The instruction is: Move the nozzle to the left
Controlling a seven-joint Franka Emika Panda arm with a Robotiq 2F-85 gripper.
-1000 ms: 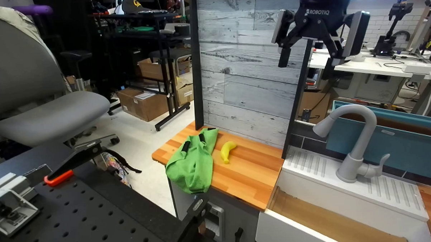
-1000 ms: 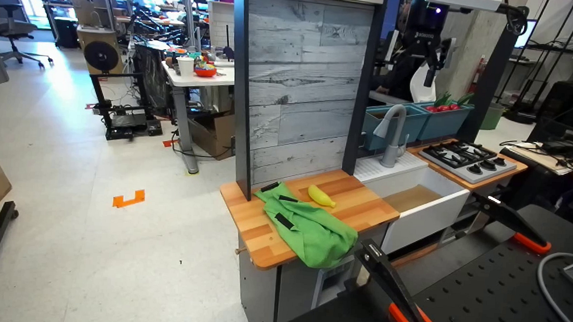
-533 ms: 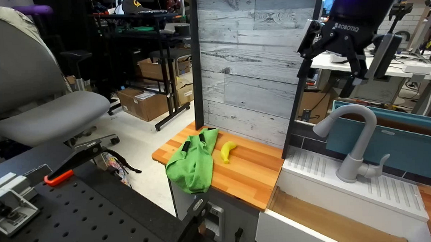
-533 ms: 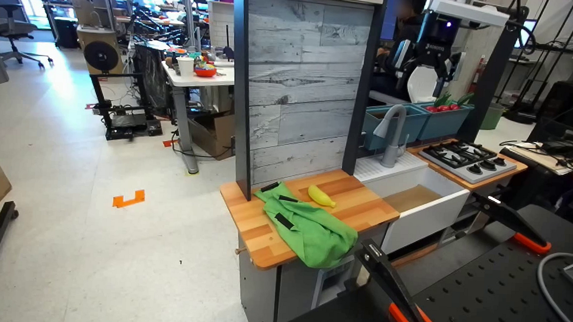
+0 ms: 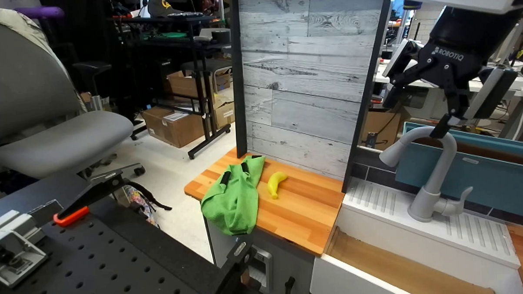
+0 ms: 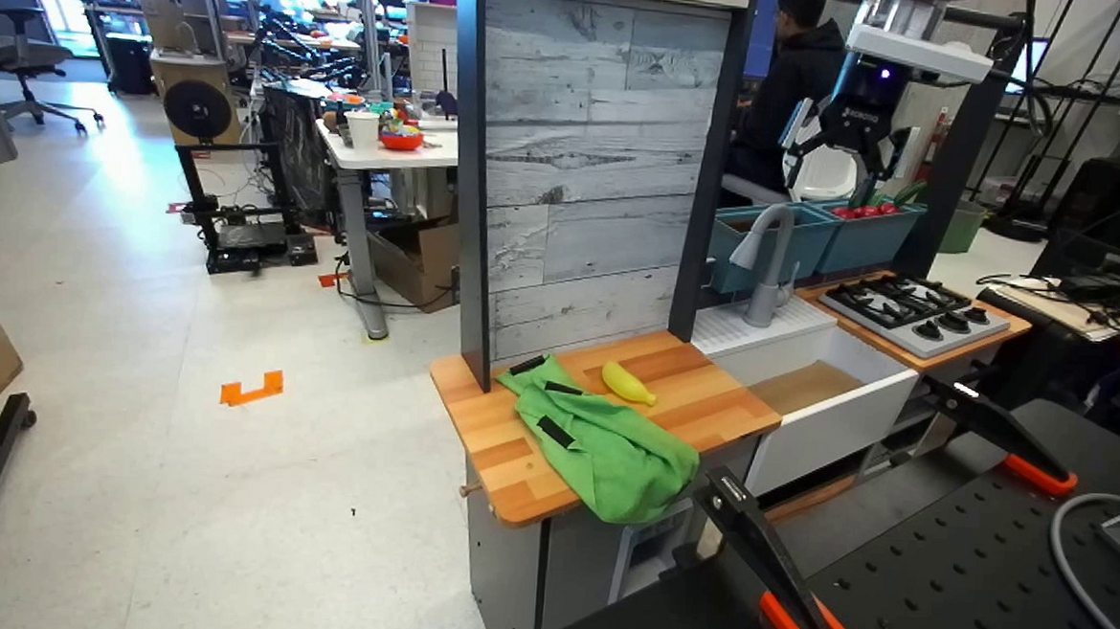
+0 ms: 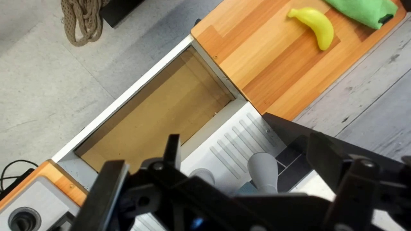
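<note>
My black, two-fingered Robotiq gripper hangs tilted in the air, its fingers spread wide apart. The nozzle, a light grey, matte gooseneck faucet spout, stands upright on the white, ribbed sink deck, with a small side lever at its base; its arched tube curves down at a tip turned toward the side where the striped, butcher-block wooden countertop lies. In an exterior view one of my fingertips overlaps the top of that arch, and I cannot tell whether I touch it. In the wrist view I see the rounded end of the spout in line between my fingers, part of it covered by my own linkage. A teal, rectangular trough sits just behind the nozzle, and in front is the white, box-shaped sink with its brown floor. On the countertop a yellow, curved banana lies near a green, rumpled cloth with black patches, which hangs over the edge. A grey, weathered-plank panel rises behind them. Past the sink, in an exterior view, stands a grey stovetop with black grates.
</note>
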